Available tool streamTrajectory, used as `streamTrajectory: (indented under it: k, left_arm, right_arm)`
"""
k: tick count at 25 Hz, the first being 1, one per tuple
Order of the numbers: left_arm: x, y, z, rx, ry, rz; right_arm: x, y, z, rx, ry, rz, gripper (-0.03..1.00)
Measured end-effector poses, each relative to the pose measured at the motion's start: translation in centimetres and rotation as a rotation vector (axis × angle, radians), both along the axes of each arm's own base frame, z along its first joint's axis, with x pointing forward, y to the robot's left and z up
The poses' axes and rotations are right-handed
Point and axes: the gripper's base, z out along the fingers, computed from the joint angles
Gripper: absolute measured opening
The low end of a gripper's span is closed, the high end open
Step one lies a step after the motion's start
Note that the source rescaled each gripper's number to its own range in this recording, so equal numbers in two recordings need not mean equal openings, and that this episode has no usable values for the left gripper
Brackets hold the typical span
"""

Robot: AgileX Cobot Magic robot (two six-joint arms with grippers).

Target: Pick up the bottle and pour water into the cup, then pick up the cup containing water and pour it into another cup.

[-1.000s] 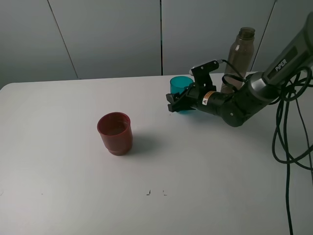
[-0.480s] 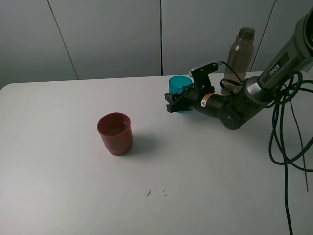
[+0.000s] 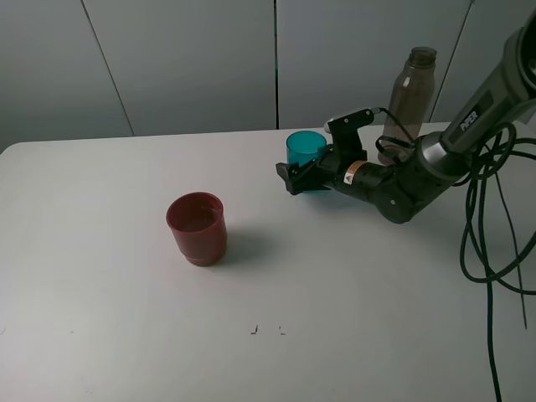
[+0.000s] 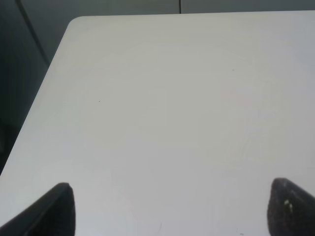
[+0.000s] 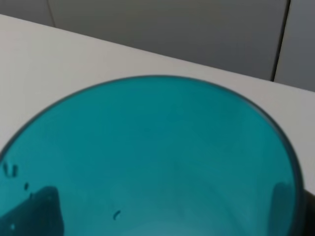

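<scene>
The cup (image 3: 305, 151), a small translucent teal tumbler, stands upright on the white table right of centre. My right gripper (image 3: 303, 176) is open, with one finger on either side of the cup's lower part. In the right wrist view the cup (image 5: 157, 147) fills the picture and the dark fingers (image 5: 42, 211) show through its walls, set wide apart. The tall smoky bottle (image 3: 412, 96) stands capped behind the right arm at the table's back. The squat dark red cup (image 3: 197, 228) stands left of centre. My left gripper (image 4: 170, 211) is open over bare table.
The white table (image 3: 126, 335) stretches between the red cup and the teal one. Black cables (image 3: 494, 251) hang at the far right beside the right arm. The left wrist view shows a table corner (image 4: 74, 22) with a dark drop beyond it.
The right gripper's fingers have spread apart around the teal cup, and the cup now stands a little further left. The red cup and the bottle have not moved.
</scene>
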Motion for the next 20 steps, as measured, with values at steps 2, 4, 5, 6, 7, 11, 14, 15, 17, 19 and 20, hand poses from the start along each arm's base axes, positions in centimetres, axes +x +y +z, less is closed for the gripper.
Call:
streamTrajectory:
  k: [2,4,5,6,7,11,14,15,17,19,20]
  left_arm:
    - [0.0,0.0,0.0,0.000,0.000,0.000]
    - [0.0,0.0,0.0,0.000,0.000,0.000]
    - [0.0,0.0,0.0,0.000,0.000,0.000]
    - [0.0,0.0,0.0,0.000,0.000,0.000]
    - [0.0,0.0,0.0,0.000,0.000,0.000]
    - [0.0,0.0,0.0,0.000,0.000,0.000]
    - [0.0,0.0,0.0,0.000,0.000,0.000]
    - [0.0,0.0,0.0,0.000,0.000,0.000]
    - [0.0,0.0,0.0,0.000,0.000,0.000]
    - [0.0,0.0,0.0,0.000,0.000,0.000]
    - [0.0,0.0,0.0,0.000,0.000,0.000]
  right_arm:
    - [-0.1,0.0,-0.2,-0.005,0.010,0.002,0.97]
    - [-0.1,0.0,-0.2,0.007,0.021,0.000,0.98]
    - [-0.1,0.1,-0.2,0.012,0.025,0.003,0.98]
    - [-0.2,0.1,-0.3,0.013,0.036,0.005,0.98]
    - [-0.2,0.1,-0.3,0.003,0.050,0.009,0.98]
    - [-0.6,-0.2,0.0,-0.034,0.098,0.004,0.99]
    - [-1.4,-0.5,0.7,-0.051,0.116,0.008,0.99]
    - [-1.7,-0.6,1.0,-0.056,0.123,0.008,0.99]
    - [-2.5,-1.0,1.5,-0.064,0.133,0.010,0.99]
    - [-3.3,-1.3,2.2,-0.074,0.145,0.008,0.99]
    - [-3.8,-1.5,2.7,-0.079,0.149,0.006,0.99]
